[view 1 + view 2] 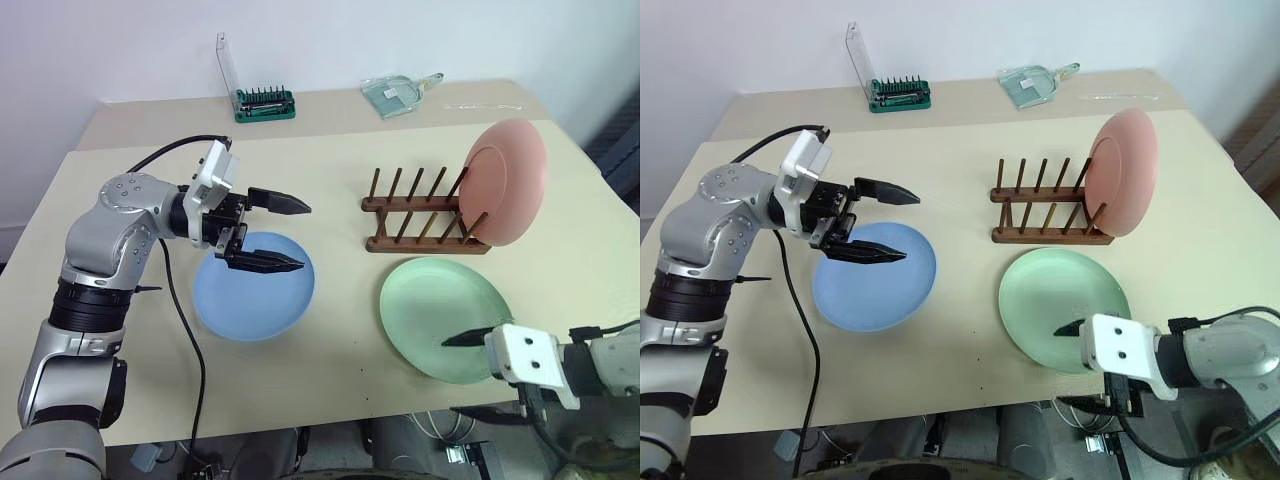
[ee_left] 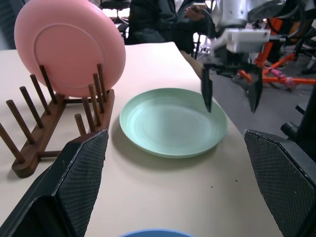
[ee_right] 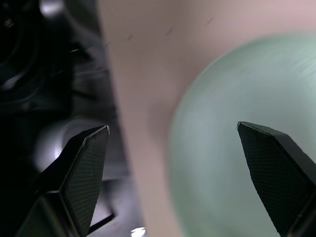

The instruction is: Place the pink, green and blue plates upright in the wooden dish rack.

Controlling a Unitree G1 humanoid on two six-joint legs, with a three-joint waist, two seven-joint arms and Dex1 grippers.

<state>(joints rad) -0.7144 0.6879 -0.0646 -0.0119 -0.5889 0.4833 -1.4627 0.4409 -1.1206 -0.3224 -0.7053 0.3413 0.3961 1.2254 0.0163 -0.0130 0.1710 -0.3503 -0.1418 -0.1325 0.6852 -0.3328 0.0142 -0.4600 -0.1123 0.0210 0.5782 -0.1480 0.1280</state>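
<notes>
Over the near left part of the beige counter (image 1: 330,170), the left arm reaches in from the side with its wrist bent so the left end effector (image 1: 290,235) points level toward the right, its two black fingers spread wide and empty above the blue plate (image 1: 253,287). That plate lies flat beneath it. At the near right edge, the right end effector (image 1: 465,375) hangs tilted downward and leftward, fingers apart with nothing between them; one fingertip lies over the near rim of the green plate (image 1: 445,315), the other beyond the counter's edge. The green plate lies flat, just in front of the wooden dish rack (image 1: 420,215). The pink plate (image 1: 505,180) stands upright in the rack's right end, leaning between the pegs; the remaining slots to its left are free. At the far edge sit a green bit holder (image 1: 264,104) with its clear lid raised and a clear dustpan-like scoop (image 1: 400,95), well apart from both arms.
</notes>
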